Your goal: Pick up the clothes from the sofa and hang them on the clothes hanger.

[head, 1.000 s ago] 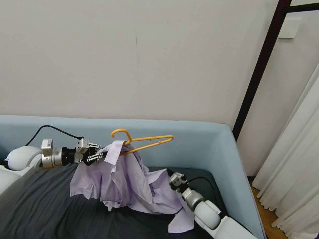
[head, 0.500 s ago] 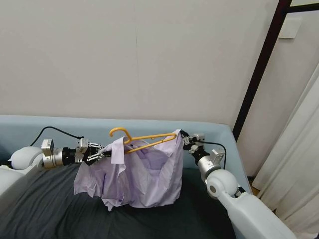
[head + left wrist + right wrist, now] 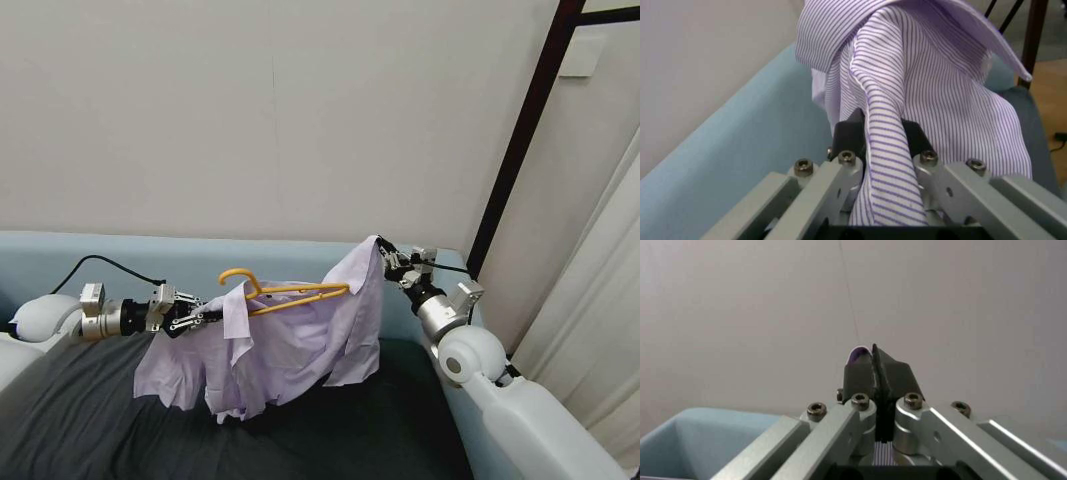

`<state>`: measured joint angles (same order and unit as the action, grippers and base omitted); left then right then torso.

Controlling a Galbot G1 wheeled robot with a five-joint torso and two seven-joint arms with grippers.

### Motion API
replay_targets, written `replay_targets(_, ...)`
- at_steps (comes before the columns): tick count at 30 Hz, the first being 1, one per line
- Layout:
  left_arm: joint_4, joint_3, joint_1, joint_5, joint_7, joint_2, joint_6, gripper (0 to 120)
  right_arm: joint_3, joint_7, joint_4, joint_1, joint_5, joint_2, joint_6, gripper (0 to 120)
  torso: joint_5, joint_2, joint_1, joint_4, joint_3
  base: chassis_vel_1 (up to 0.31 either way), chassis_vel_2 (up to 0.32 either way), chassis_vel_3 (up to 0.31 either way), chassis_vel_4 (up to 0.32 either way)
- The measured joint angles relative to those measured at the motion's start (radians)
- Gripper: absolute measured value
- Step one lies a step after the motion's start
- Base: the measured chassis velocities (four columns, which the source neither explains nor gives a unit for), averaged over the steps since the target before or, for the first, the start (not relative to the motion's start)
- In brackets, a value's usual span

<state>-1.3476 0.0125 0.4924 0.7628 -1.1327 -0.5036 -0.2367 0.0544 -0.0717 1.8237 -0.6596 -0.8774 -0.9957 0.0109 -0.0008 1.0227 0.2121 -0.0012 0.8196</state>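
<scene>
Purple striped shirt (image 3: 300, 345) is hanging in the air over the sofa (image 3: 60, 252), stretched between both tools; its lower folds are drooping toward the dark seat, and I cannot tell whether they are touching it. Cloth is slanting down from the robot's right to its left.

Yellow hanger (image 3: 290, 291) is sitting in the upper part of the shirt. Its hook is poking up beside the collar and one arm is lying bare across the fabric, with the far end going under the cloth.

Left tool (image 3: 193, 318) is reaching in level with the hanger from the robot's left, clenched on a bunch of fabric at the collar end. In the left wrist view a twisted band of the shirt (image 3: 920, 100) is running straight through the left tool (image 3: 880, 132), squeezed tight. I cannot tell whether the hanger is also in that grip.

Right tool (image 3: 385, 250) is holding the opposite edge higher, above the sofa's light-blue back near its right corner. In the right wrist view the right tool (image 3: 873, 365) is pinched fully together with a thin purple sliver of shirt (image 3: 857, 356) showing at the tips, in front of a pale wall (image 3: 740, 315)
</scene>
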Motion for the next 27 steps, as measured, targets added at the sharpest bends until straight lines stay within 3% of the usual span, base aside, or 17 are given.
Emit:
replay_targets(14, 0.007, -0.006, 0.021, -0.058, 0.058, -0.016, 0.01, 7, -0.007, 0.209, 0.087, -0.018, -0.052, 0.029, 0.132, 0, -0.0001, 0.0, 0.0, 0.0, 0.0, 0.0, 0.0, 0.0, 0.0)
replay_targets(19, 0.021, -0.007, 0.058, -0.101, 0.094, -0.078, 0.01, 7, -0.029, 0.283, 0.119, -0.046, -0.053, 0.031, 0.166, 0, -0.0003, 0.0, 0.0, -0.0001, 0.0, 0.0, 0.0, 0.0, 0.0)
replay_targets(27, 0.021, 0.011, 0.09, -0.04, 0.2, -0.171, 0.005, 7, -0.056, 0.319, 0.135, -0.112, 0.042, 0.066, 0.186, 0, 0.0, 0.0, 0.0, -0.0003, 0.0, 0.0, 0.0, 0.0, 0.0)
